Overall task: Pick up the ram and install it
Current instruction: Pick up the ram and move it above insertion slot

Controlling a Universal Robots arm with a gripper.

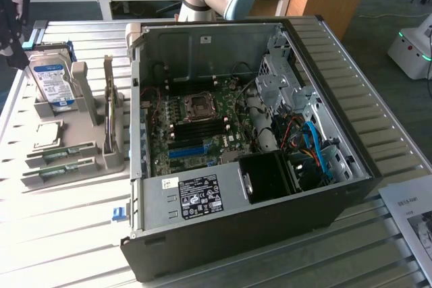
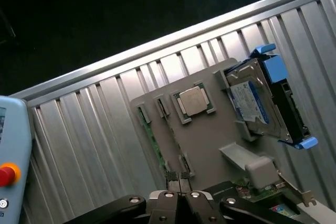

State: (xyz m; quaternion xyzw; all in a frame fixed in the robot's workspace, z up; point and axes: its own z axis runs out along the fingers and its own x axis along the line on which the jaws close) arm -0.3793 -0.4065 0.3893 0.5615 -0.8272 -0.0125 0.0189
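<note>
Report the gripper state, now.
Gripper: closed, nothing visibly held, over the parts tray.

The exterior view is taken from high up, angled down over the open black computer case [image 1: 236, 193] on the ribbed silver metal table [image 1: 67, 241]; the whole layout is covered from mid range. The wrist view is aimed steeply down from just behind the black gripper [image 2: 177, 178], much nearer. Shared by both: the grey plastic parts tray [image 1: 113, 156] [image 2: 210, 140], the blue-labelled silver hard drive [image 1: 54, 82] [image 2: 251, 103], and the table ribs.
</note>
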